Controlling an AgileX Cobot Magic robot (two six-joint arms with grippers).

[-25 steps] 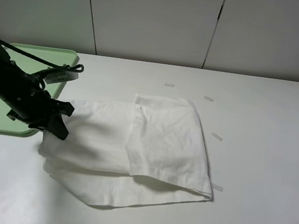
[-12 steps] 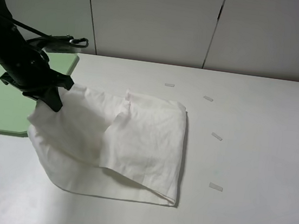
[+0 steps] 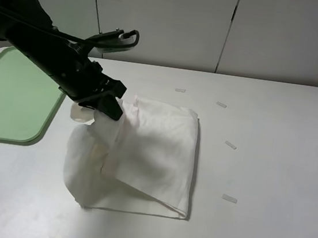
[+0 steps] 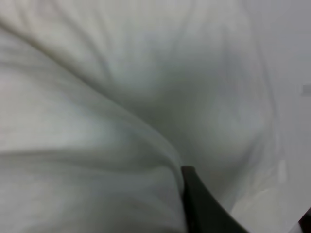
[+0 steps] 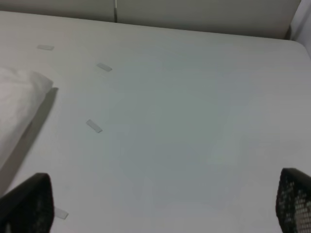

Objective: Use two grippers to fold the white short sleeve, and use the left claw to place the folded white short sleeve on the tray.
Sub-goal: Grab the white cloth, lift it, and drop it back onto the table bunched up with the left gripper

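**White table, pale panelled wall: left claw gripped the shirt**

On the white table (image 3: 275, 168) the left claw (image 3: 111, 107) was clamped tight on a bunched left edge of the white short sleeve (image 3: 155, 147). It held that edge up above the rest, which lay folded near the table's middle. The tray (image 3: 10, 101) lay on the left, just beside the cloth. The right gripper (image 5: 160, 206) hung with jaws spread wide, holding nothing, over bare table near small tape strips (image 3: 230, 144)
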